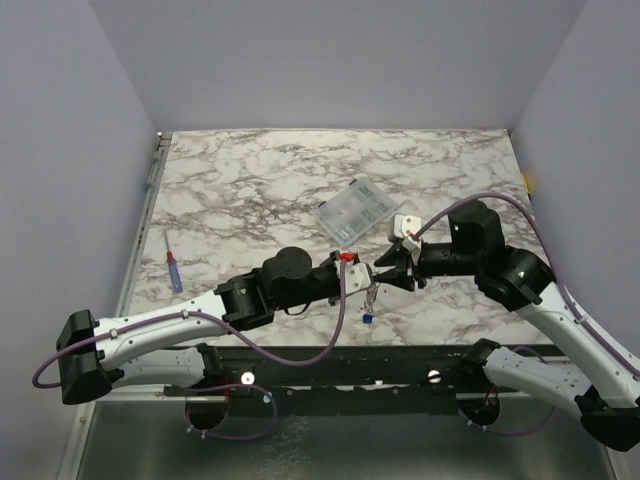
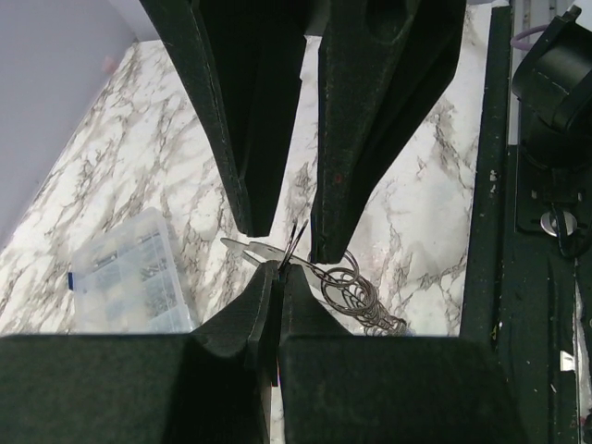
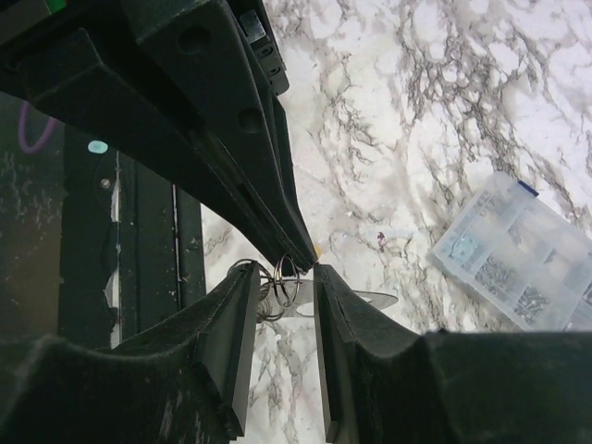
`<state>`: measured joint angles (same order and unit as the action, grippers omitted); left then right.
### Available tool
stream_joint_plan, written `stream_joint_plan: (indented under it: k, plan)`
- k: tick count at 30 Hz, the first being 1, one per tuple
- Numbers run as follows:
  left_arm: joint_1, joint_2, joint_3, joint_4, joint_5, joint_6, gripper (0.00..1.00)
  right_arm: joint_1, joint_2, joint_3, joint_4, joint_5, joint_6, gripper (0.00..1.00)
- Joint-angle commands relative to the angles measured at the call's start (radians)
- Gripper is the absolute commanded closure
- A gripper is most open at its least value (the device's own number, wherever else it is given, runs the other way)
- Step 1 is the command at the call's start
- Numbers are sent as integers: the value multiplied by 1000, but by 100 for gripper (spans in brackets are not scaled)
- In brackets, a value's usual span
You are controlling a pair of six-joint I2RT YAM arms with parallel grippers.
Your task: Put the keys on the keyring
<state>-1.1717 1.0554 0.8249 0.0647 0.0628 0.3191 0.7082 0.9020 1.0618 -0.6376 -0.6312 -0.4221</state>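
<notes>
Marble-patterned table [image 1: 230, 180] lay between pale lilac walls, and we saw both arms meet above its near edge. Our left gripper [image 2: 277, 270] was clamped fully closed, pinching the keyring [image 2: 356, 294] at its top, so the silvery loops hung just right of the fingertips in the left wrist view. A flat metal blade [image 2: 242, 247] stuck out from the same pinch; we could not tell which key it belonged to. The right gripper [image 3: 285, 276] faced it tip to tip, jaws a narrow gap apart, the ring's coils showing between them. From above, the blue key [image 1: 368, 318] dangled below the ring. A clear compartment box [image 1: 358, 208] sat beyond the grippers, and a screwdriver [image 1: 174, 270] lay well apart on the left.
</notes>
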Motion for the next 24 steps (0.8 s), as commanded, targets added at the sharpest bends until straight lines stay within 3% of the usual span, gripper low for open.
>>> stream_joint_plan:
  k: [1,14,17,18,21,24]
  plan:
    - [3,16,45,15,-25,-17,100,8,-2,-25,7,33,-26,64]
    - [4,28,64,15,-23,-15,100,15,-10,-36,12,32,-52,99]
    - [4,18,62,14,-30,-20,100,15,-31,-45,39,36,-41,99]
    - [3,14,62,15,-36,-21,94,15,-42,-53,56,41,-34,99]
    - [3,-11,56,14,-47,-30,61,14,-81,-81,119,62,-19,99]
    - [3,-49,36,14,-55,-30,43,14,-133,-125,200,81,-6,100]
